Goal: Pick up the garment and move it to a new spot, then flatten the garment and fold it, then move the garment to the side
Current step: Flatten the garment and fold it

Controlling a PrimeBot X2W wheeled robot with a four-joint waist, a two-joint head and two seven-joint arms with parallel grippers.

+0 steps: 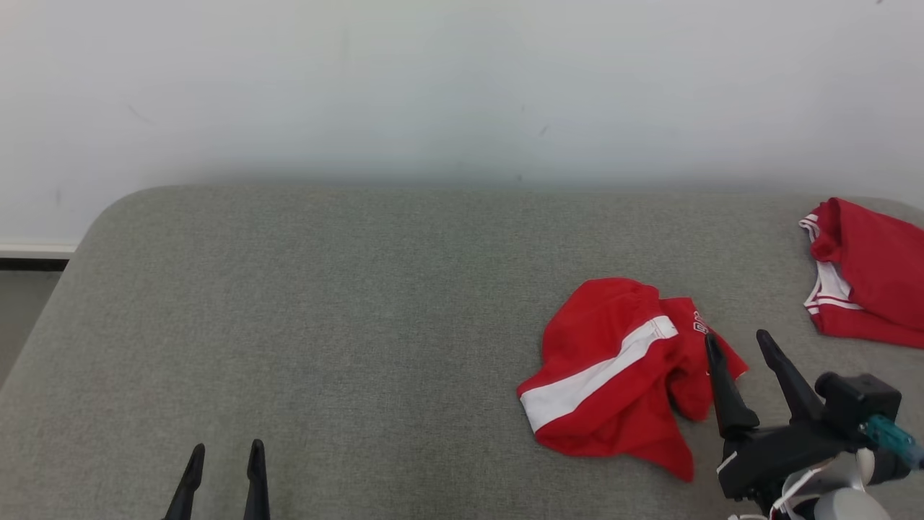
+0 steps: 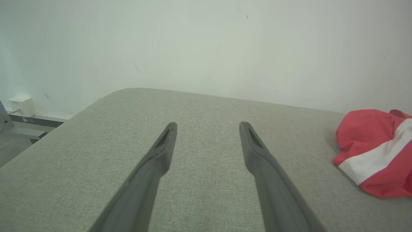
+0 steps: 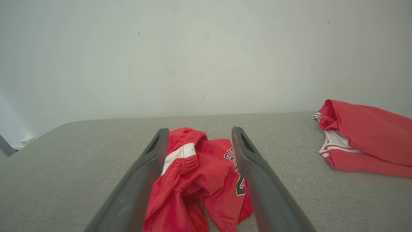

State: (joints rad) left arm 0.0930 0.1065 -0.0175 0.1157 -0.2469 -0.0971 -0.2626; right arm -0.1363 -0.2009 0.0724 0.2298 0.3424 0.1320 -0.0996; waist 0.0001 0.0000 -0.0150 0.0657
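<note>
The garment (image 1: 613, 368), a crumpled red pair of shorts with a white stripe and dark lettering, lies on the grey padded table (image 1: 325, 310), right of centre. My right gripper (image 1: 740, 345) hovers open at its right edge, one finger over the cloth. Seen from the right wrist, the garment (image 3: 199, 174) bunches between and below the open right gripper (image 3: 199, 135), nothing pinched. At the lower left my left gripper (image 1: 225, 453) is open over bare table. From the left wrist, the left gripper (image 2: 207, 127) spreads wide, with the garment (image 2: 376, 151) far right.
A second red garment with white trim (image 1: 866, 274) lies at the table's far right edge, also seen as the red garment (image 3: 363, 138) in the right wrist view. A pale wall (image 1: 462, 87) stands behind the table. Floor and a wall box (image 2: 21, 106) show past the left edge.
</note>
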